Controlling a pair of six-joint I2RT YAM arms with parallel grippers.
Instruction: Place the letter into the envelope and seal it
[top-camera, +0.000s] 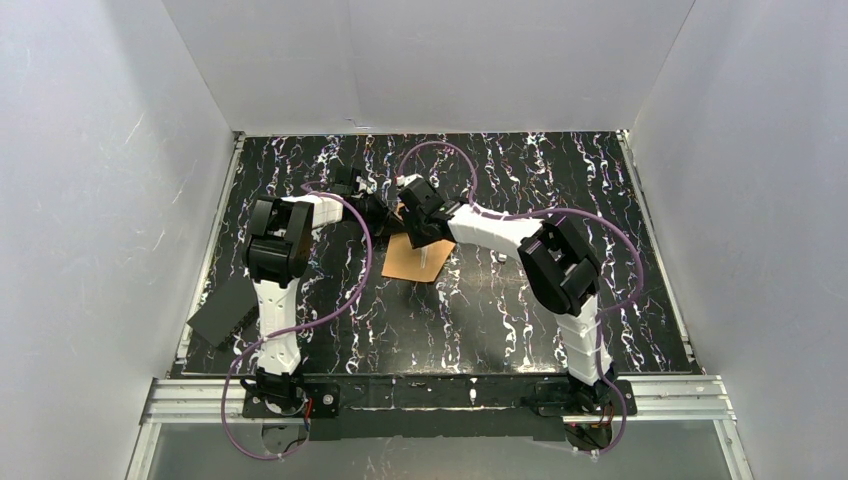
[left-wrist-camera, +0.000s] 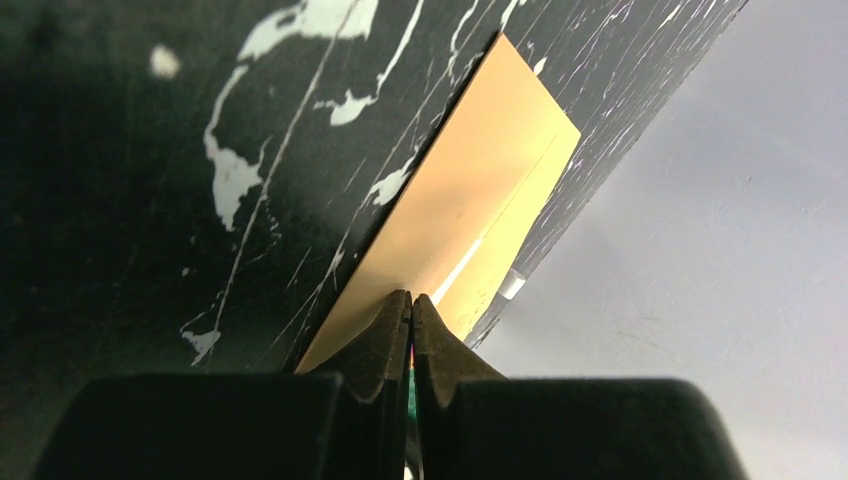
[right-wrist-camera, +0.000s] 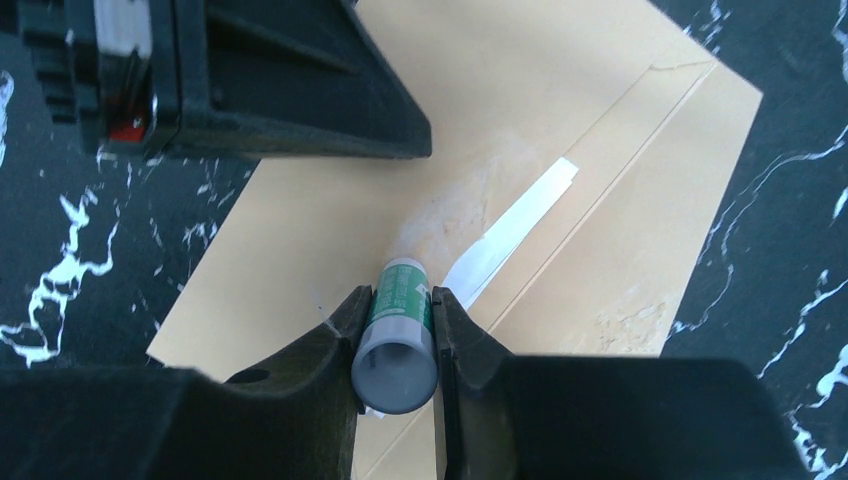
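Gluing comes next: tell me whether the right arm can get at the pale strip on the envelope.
Probably yes. The right hand, gripping the glue stick, hangs just over the envelope beside the pale strip, nothing between. The left hand sits off the strip.

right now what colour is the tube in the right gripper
The tube has a green-and-white label and grey end, clearest in the right wrist view.

The top view looks down from behind; both wrist views sit close over the same envelope (top-camera: 415, 262) (left-wrist-camera: 460, 200) (right-wrist-camera: 320, 210).
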